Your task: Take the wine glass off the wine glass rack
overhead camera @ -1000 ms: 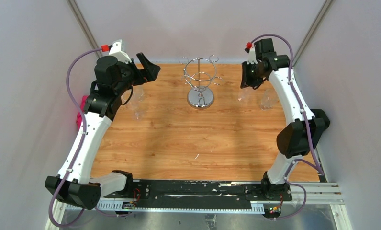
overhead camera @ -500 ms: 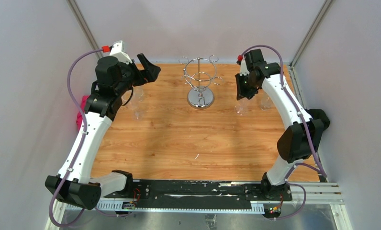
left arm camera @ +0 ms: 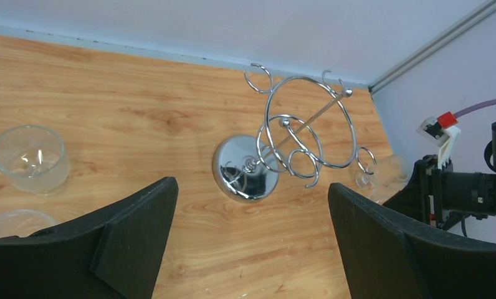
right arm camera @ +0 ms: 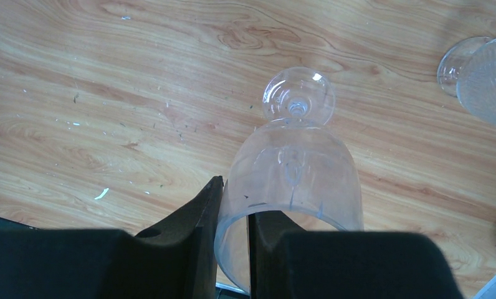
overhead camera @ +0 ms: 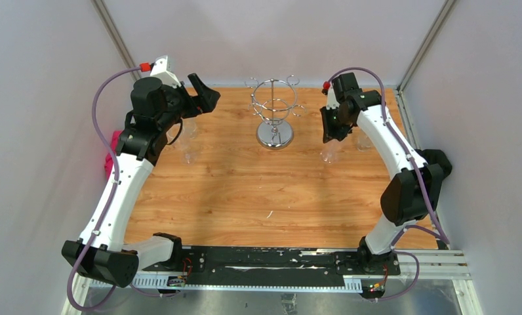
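The chrome wine glass rack stands at the far middle of the table, with no glass on its hooks; it also shows in the left wrist view. My right gripper is to the right of the rack and shut on the rim of a clear wine glass, one finger inside the bowl and one outside, foot pointing down at the wood. The glass shows faintly from above. My left gripper is open and empty, high at the far left, aimed at the rack.
Clear glasses stand under the left arm, seen as a bowl in the left wrist view. Another glass stands at the far right, also in the right wrist view. A pink object lies off the table's left edge.
My right arm has moved nearer and very slightly left, carrying the wine glass with it. The left arm and the rack have not moved.
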